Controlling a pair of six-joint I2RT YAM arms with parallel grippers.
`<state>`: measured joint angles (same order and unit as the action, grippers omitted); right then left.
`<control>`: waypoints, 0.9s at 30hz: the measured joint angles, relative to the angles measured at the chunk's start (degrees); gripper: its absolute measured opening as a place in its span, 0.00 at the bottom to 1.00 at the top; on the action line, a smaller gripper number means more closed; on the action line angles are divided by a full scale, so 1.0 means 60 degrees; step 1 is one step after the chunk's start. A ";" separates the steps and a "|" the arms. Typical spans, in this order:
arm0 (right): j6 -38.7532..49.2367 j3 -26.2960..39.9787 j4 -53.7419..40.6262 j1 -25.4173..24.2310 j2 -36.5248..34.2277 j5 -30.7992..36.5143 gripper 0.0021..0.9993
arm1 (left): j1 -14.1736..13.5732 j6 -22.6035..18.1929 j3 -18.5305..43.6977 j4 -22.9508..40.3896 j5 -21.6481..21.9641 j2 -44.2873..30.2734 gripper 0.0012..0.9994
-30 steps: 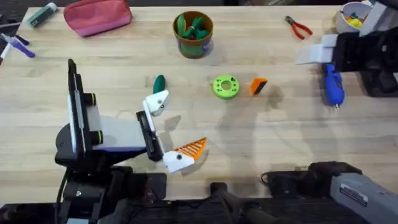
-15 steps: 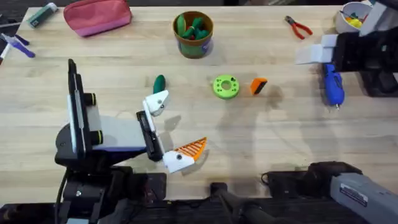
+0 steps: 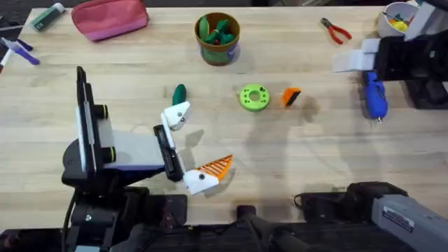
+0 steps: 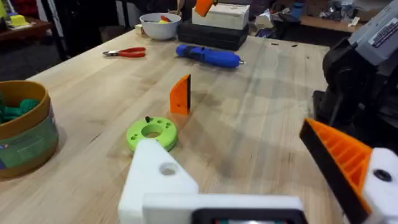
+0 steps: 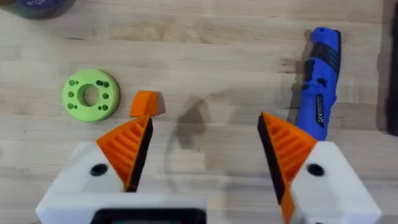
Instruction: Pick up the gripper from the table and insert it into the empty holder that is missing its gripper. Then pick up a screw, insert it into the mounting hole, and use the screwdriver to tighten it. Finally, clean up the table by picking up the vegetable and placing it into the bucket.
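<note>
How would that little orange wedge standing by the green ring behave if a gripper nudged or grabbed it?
The small orange plastic wedge stands upright on a narrow edge beside the bright green flat ring, so a sideways nudge would probably tip it over. It looks like rigid, light plastic, likely to skid on the smooth wooden table. Its tapered sides might slip from a loose pinch.

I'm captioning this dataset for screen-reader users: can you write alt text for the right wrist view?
Two white mounts with orange tips frame a wooden table, the right gripper with its jaws open and empty. Beyond them, the small orange wedge lies beside a green ring, and the blue screwdriver lies off to the other side.
</note>
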<state>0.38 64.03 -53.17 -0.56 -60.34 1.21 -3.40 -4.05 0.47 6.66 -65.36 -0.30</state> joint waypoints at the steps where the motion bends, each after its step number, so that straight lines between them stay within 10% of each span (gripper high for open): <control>1: 0.0000 0.0000 -0.0004 0.0000 0.0000 0.0000 0.99 | 0.0000 0.0000 0.0000 0.0001 0.0000 0.0000 0.99; 11: -0.0534 0.0094 -0.0458 0.0191 -0.0007 0.0000 0.99 | 0.0000 0.0000 0.0000 0.0002 0.0000 0.0000 0.99; 27: -0.2486 0.0954 -0.1064 0.2961 -0.2112 0.0652 0.99 | 0.0000 0.0000 0.0000 0.0002 0.0000 0.0000 0.99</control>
<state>-14.53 69.76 -59.55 17.21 -73.01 5.13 -3.40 -4.05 0.47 6.67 -65.36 -0.30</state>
